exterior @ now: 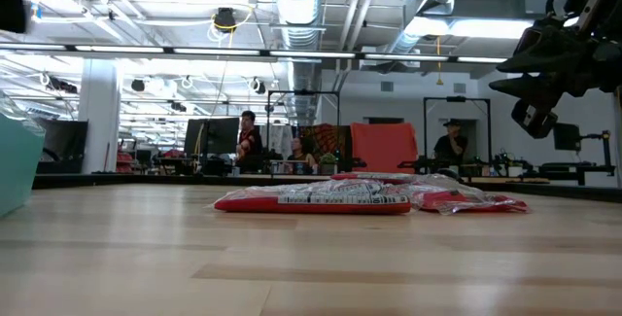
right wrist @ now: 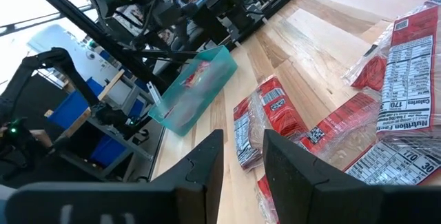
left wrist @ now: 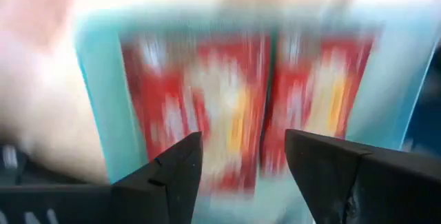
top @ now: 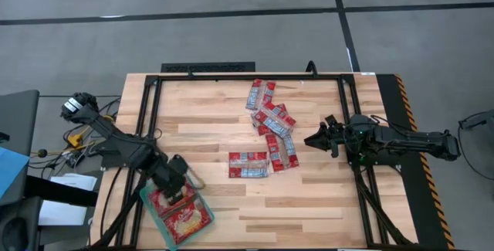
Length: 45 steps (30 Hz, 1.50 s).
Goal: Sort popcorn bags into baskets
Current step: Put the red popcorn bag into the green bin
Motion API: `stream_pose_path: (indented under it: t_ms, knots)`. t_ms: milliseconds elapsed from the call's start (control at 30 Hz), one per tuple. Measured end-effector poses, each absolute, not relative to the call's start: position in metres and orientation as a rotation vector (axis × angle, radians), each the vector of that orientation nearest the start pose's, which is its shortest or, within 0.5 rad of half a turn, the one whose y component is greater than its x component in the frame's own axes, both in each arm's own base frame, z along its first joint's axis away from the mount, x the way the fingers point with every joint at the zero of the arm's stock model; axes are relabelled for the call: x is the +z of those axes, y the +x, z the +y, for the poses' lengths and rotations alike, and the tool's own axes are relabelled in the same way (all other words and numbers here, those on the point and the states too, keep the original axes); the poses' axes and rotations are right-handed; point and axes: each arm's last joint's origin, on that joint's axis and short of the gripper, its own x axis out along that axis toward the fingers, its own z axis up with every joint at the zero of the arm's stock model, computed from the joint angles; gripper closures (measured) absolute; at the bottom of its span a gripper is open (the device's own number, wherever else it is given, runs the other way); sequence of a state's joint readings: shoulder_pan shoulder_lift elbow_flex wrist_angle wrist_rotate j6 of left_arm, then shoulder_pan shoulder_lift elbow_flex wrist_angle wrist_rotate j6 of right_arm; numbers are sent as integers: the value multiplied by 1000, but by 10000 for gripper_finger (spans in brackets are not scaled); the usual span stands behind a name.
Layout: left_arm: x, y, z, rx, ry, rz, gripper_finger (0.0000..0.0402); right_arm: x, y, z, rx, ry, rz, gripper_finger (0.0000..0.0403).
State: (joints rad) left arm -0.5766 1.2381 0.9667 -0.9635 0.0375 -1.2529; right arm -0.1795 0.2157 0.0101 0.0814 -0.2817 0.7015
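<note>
Several red popcorn bags (top: pixel 272 120) lie flat in a loose pile at the table's middle, with one wide bag (top: pixel 248 164) nearest the front; the low view shows these bags (exterior: pixel 311 197) too. The teal tray (top: pixel 151 208) sits at the near-left corner, two squarish packets (left wrist: pixel 200 107) lying side by side in it. My left gripper (top: pixel 179 191) hovers open just over the tray's far end, its fingers (left wrist: pixel 244 162) holding nothing. My right gripper (top: pixel 315 138) hangs open above the table right of the pile, pointing left at the bags (right wrist: pixel 265 117).
A black frame rail (top: pixel 247 76) borders the tabletop. Bare wood lies between the tray and the pile and along the near edge (top: pixel 309 220). The right wrist view shows the tray (right wrist: pixel 196 89) and left arm farther off. People sit in the room behind (exterior: pixel 248 141).
</note>
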Motion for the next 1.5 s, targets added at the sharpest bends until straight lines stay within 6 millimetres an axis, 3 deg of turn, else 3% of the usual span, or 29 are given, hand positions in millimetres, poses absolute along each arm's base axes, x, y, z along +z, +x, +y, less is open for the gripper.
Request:
stream_pose_path:
  t_ms: [133,300,567,733,967,1100,1300,1500]
  knots:
    - [253,196,-89,492,-690,1153,220,157,109,-11,57,739,152,274]
    - [258,223,-33,716,-699,888,208,157,109,-11,57,741,152,271]
    - [264,293,55,512,-614,494,121,157,109,-12,57,741,148,259]
    - [244,343,93,443,-459,568,87,157,109,-11,59,744,149,247]
    - [244,427,106,302,86,819,90,157,109,-11,58,752,153,237]
    - [225,464,101,228,345,955,91,157,109,-11,58,753,153,234]
    - [184,488,86,111,464,1067,91,157,109,-11,58,753,155,239]
    - [174,494,77,165,610,1069,91,157,109,-11,57,753,157,240]
